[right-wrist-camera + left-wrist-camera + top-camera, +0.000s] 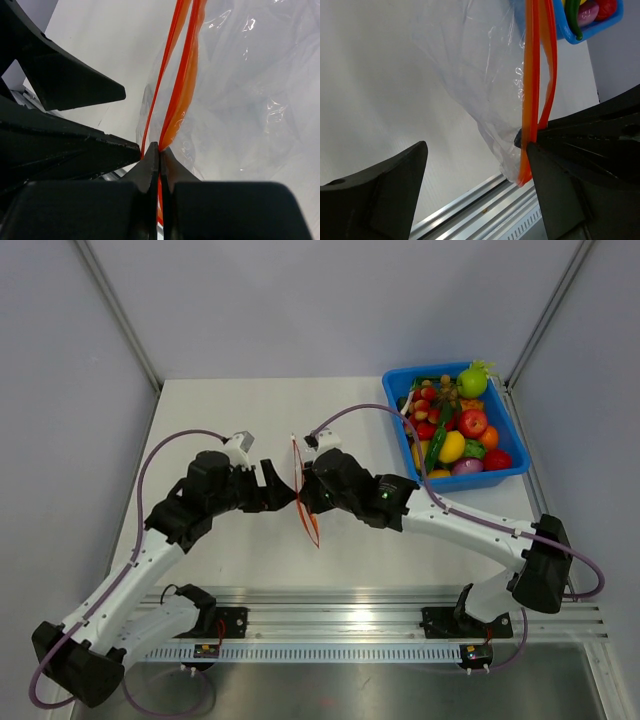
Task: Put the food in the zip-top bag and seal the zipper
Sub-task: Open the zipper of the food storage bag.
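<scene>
The clear zip-top bag hangs above the table, also seen in the right wrist view. Its red-orange zipper runs as two parted strips. My right gripper is shut on one zipper strip; in the top view it sits at mid-table. My left gripper is wide open, with the zipper against the inner face of its right finger; it faces the right gripper. The food lies in the blue bin. I see no food in the bag.
The blue bin stands at the table's back right; its corner shows in the left wrist view. The aluminium rail runs along the near edge. Grey walls enclose the table on three sides.
</scene>
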You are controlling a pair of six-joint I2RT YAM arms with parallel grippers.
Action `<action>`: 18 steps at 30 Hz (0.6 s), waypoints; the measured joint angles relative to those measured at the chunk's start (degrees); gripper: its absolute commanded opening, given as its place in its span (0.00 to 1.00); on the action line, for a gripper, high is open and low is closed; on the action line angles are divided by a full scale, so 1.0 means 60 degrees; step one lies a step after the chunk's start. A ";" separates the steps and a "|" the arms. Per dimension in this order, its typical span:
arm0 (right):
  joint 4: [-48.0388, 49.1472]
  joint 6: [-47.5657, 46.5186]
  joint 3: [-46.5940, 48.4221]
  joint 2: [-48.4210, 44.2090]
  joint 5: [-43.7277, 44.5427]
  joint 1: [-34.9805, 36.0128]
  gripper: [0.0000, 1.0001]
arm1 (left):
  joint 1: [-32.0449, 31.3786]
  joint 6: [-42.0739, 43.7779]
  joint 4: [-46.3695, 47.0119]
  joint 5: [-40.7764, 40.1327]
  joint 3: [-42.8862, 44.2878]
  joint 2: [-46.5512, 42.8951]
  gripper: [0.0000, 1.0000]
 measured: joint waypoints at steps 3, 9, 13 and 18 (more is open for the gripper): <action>-0.0007 0.0160 0.0004 0.0117 -0.0066 -0.0015 0.00 | -0.0186 -0.0168 0.0069 -0.0033 -0.0084 -0.0047 0.80; -0.0219 0.0357 0.0073 0.0510 -0.0062 -0.0036 0.00 | -0.0827 -0.0393 0.0295 -0.0266 -0.0142 -0.0066 0.77; -0.0248 0.0481 0.0073 0.0561 -0.0076 -0.0076 0.00 | -0.0958 -0.0503 0.0324 -0.0565 -0.0146 -0.0007 0.68; -0.0240 0.0616 0.0073 0.0554 -0.0120 -0.0109 0.00 | -0.0965 -0.0561 0.0368 -0.1104 -0.0331 0.0113 0.60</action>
